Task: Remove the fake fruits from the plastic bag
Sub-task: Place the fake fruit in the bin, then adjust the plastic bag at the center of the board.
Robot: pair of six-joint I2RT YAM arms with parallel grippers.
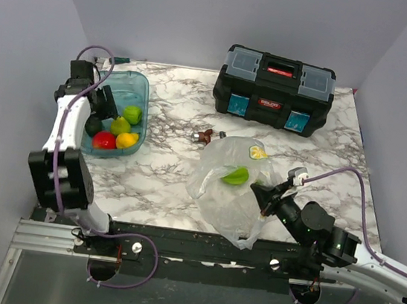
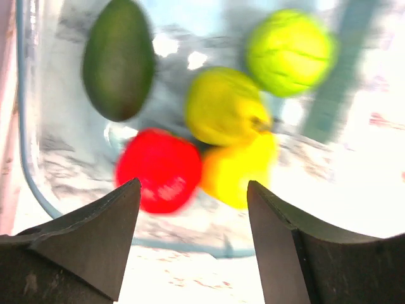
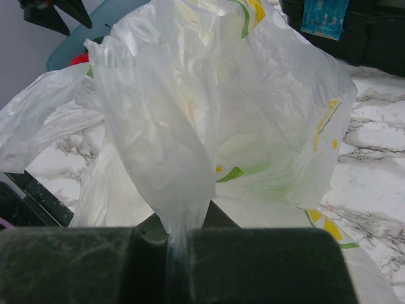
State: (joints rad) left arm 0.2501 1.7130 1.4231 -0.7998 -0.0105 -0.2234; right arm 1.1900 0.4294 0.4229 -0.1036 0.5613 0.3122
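Top external view: the left gripper (image 1: 103, 101) is hovering over the teal tub (image 1: 146, 107) at the upper left of the frame, its jaws standing apart and holding nothing. Five fake fruits (image 1: 120, 129) are lying in the tub: a red one (image 1: 104, 140), a yellow one (image 1: 127, 140), a yellow-green one (image 1: 120, 124), a lime-green ball (image 1: 132, 114) and an elongated dark green one (image 1: 93, 125). The left wrist view is showing them blurred beyond the spread fingers (image 2: 95, 240).

The plastic bag (image 1: 220, 195) is held up over the marble table (image 1: 163, 177) at centre right, with a lime-green printed leaf showing on it. The right gripper (image 1: 264, 194) is clamping a gathered fold of the bag. The right wrist view is showing the film pinched between closed fingers (image 3: 253, 266).

A black toolbox (image 1: 274, 90) is standing at the upper centre. A small brown piece of hardware (image 1: 205, 136) is lying near the bag's upper left edge.
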